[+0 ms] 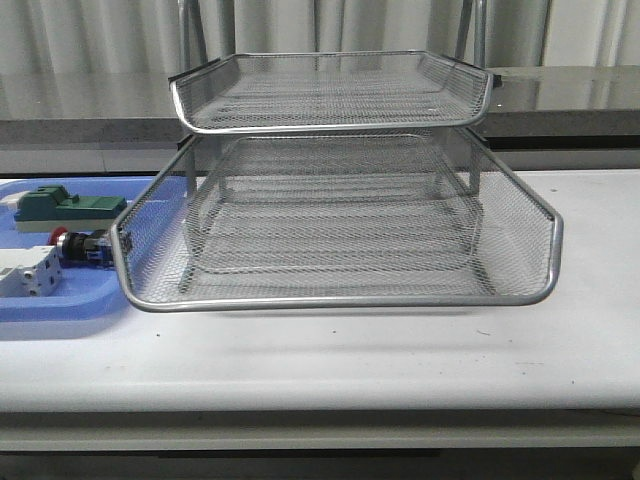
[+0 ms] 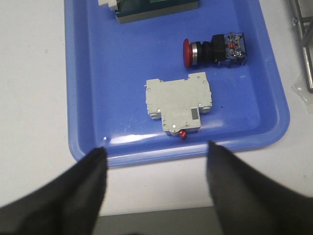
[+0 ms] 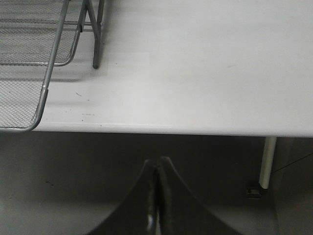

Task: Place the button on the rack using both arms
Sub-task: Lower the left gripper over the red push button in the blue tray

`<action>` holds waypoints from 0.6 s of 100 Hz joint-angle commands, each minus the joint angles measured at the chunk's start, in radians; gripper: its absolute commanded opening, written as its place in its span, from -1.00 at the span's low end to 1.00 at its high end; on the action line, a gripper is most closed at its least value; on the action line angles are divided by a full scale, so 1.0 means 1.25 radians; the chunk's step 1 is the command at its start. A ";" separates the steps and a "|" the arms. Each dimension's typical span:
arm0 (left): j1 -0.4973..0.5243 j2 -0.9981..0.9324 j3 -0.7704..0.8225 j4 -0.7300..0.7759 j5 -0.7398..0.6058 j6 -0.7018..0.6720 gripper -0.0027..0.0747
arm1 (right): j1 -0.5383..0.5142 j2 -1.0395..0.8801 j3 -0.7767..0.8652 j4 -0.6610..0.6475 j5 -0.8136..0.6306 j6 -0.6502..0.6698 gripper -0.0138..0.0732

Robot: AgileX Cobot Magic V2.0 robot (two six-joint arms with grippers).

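Here the left gripper point(image 2: 155, 183) stands wide open with nothing between its two dark fingers point(image 2: 80, 188), poised over the near rim of the blue tray point(image 2: 93, 88). Just beyond the fingers a white block point(image 2: 180, 104) lies flat on the tray, and past it, towards the rack, the button point(image 2: 214, 50) lies on its side, red cap pointing away from the rack, its blue-black rear block nearest the tray's right edge. A green block point(image 2: 156, 6) sits at the tray's far end.

The right gripper point(image 3: 157, 196) has its fingers pressed together, holding nothing; it hangs off the near edge of the white table point(image 3: 195, 68), out to the right of the rack's front corner.

From the front, the button point(image 1: 80, 245) rests on the tray at the far left, just beside the lowest tier of the rack point(image 1: 340, 180), which stands in the middle of the table. Neither arm shows in that view.
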 commanded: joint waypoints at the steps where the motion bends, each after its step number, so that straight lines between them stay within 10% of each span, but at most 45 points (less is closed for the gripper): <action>1: -0.005 -0.016 -0.027 0.004 -0.034 0.002 0.78 | -0.004 0.003 -0.026 -0.006 -0.044 0.002 -0.84; 60: -0.006 0.078 -0.146 -0.025 -0.059 0.163 0.76 | -0.004 0.003 -0.026 -0.005 -0.044 0.002 -0.84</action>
